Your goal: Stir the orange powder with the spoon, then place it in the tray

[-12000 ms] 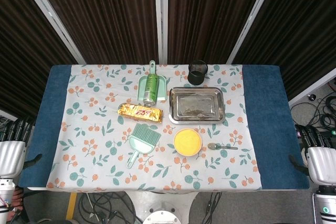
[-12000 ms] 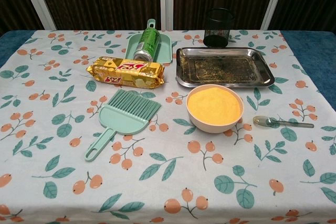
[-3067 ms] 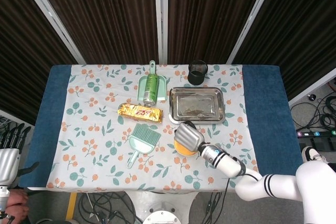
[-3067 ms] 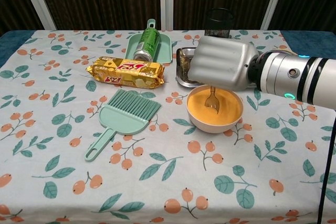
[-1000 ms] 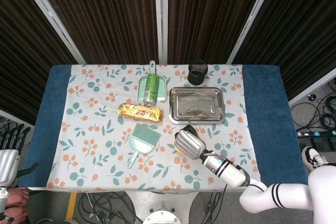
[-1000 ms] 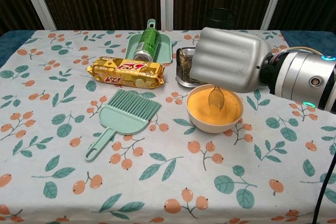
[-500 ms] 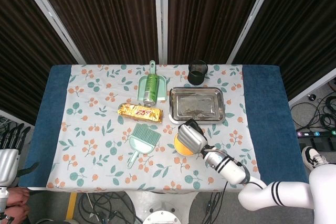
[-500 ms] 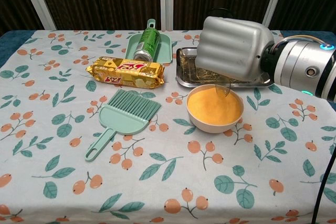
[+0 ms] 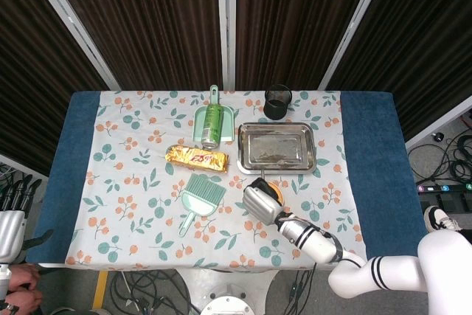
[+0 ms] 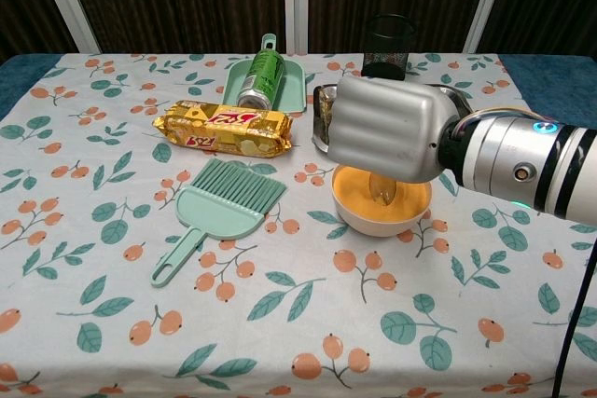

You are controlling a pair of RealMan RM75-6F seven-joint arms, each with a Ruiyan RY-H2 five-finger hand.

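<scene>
**Spoon in the orange powder, right hand over the bowl**

Right hand [image 10: 387, 140] over the bowl [image 10: 347, 214], back of the hand toward the chest camera, fingers hidden, apparently holding the spoon [image 10: 383, 190] from above. Spoon bowl down in the orange powder [image 10: 408, 199]. Metal tray [image 9: 277, 147] just beyond the bowl, on the far side. Left hand [image 9: 12, 219] at the near left edge, off the table, fingers straight and apart, holding nothing. Further left on the floral cloth [image 10: 280, 323]: green brush [image 10: 216, 209], yellow snack packet [image 10: 222, 130], green can [image 10: 261, 78] in a dustpan [image 10: 298, 86]. Black mesh cup [image 10: 388, 47] beyond the tray.
</scene>
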